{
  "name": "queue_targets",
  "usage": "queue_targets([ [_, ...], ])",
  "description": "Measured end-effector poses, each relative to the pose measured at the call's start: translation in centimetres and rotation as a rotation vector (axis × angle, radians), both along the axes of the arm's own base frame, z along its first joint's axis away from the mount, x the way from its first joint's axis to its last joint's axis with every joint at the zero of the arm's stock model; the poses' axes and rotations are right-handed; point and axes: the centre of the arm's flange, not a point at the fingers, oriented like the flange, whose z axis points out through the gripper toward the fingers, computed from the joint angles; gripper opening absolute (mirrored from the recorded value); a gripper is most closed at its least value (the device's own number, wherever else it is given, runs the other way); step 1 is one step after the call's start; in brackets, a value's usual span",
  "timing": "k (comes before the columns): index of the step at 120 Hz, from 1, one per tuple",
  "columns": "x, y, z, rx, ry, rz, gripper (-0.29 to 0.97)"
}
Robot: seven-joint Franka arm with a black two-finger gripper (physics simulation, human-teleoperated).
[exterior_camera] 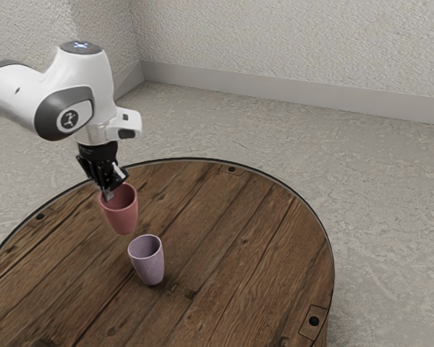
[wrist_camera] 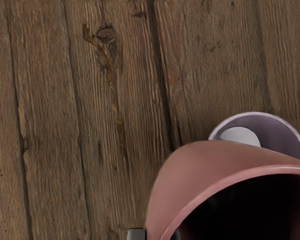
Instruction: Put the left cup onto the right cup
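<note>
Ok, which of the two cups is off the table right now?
The pink cup: the claw holds it by the rim, tilted in the air. The lilac cup stands upright on the table.

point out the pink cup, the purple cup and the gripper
pink cup (exterior_camera: 120,211), exterior view, on its outer wall
purple cup (exterior_camera: 147,262), exterior view, on its outer wall
gripper (exterior_camera: 110,189), exterior view, between its fingertips at the cup's rim

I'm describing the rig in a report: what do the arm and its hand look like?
The arm has glossy white, rounded shells, with a round grey joint cap bearing a small white logo and a bluish light on its top. The hand below the white wrist is black and boxy.
</note>
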Motion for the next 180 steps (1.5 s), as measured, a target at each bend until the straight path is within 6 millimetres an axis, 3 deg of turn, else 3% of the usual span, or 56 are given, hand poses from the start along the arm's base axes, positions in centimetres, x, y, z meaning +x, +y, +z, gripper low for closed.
queue_targets([
  [86,0.8,-3.9,-2.6,-0.006,0.040,-0.066,-0.11],
  [180,1.4,-3.6,-4.6,-0.008,0.063,-0.045,-0.11],
])
